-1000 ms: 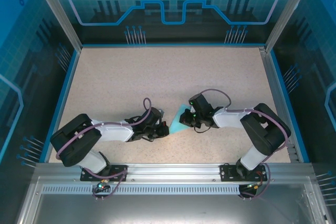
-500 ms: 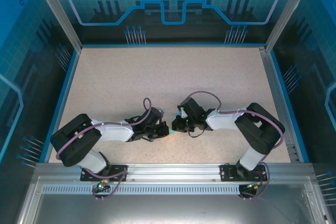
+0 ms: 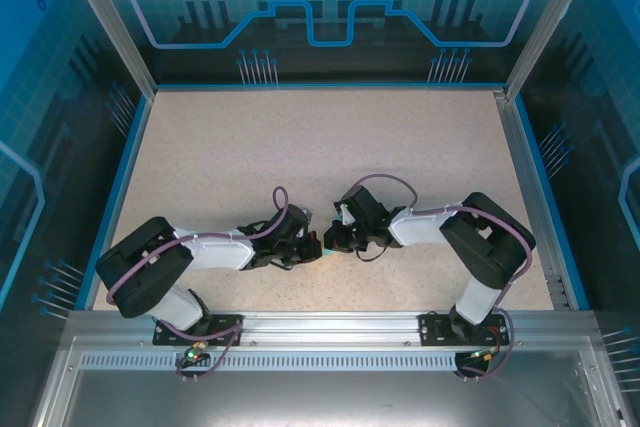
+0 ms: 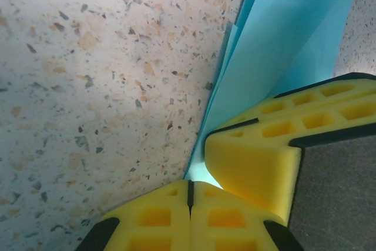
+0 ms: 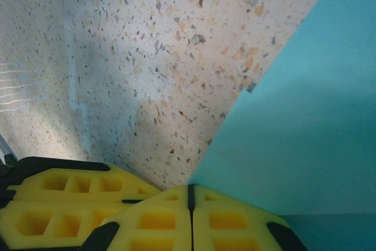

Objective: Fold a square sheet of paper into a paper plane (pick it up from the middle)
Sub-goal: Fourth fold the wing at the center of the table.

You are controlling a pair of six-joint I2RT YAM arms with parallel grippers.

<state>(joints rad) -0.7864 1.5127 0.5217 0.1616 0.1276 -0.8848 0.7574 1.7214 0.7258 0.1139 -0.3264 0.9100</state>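
The left gripper [image 4: 189, 195] has its yellow fingers squeezed tight together, and its tips touch a corner of the blue paper [image 4: 294, 39]. The paper lies flat on the counter [image 3: 300, 147] just past the tips, and a folded edge runs away from them. The right gripper [image 5: 189, 195] sits right beside the left one. It is squeezed tight too, with its tips on the paper's edge. I cannot tell if either one pinches the paper. Past both grippers there is lots of open counter.
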